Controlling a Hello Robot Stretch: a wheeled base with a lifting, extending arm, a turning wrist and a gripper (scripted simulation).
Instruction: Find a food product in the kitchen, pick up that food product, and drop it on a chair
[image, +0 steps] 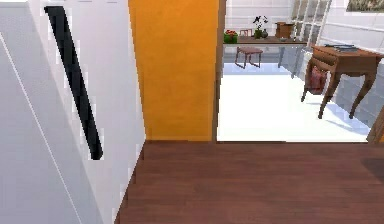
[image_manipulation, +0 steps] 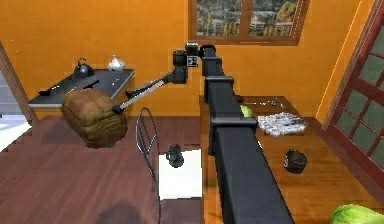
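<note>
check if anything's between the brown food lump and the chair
Nothing separate between the brown lump and the chair; its wire back rises on that side, and a small dark thing sits on the seat.

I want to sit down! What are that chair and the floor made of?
Chair: probably metal, since its back is thin dark wire loops; the white seat could be plastic or padding. Floor: looks like polished wood, reddish-brown with faint plank lines.
</note>
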